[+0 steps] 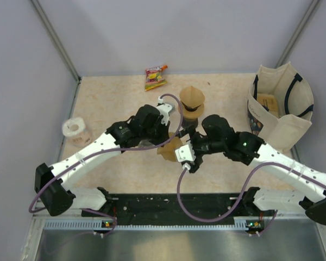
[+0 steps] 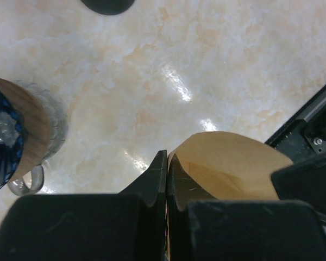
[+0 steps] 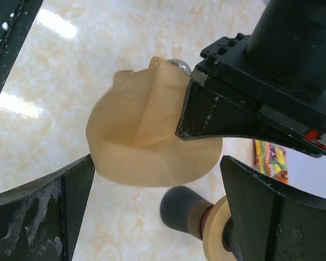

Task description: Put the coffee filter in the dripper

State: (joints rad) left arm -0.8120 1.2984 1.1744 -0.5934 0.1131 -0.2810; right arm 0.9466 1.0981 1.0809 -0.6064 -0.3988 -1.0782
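Left tool (image 2: 167,160) is gripping the coffee filter (image 2: 233,163) near the dripper (image 2: 27,136).
The left tool is clamping together on the brown paper filter's edge, holding it over the tabletop (image 2: 206,54), to the right of the glass dripper in its wrist view. The right tool (image 3: 157,179) is hanging with fingers apart, flanking the filter.

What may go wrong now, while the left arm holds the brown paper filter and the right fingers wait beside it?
The left gripper pinches the brown paper coffee filter only near one edge, so the thin paper might slip or tear.
The right gripper stands open on both sides of the filter; closing carelessly could crush its cone shape.
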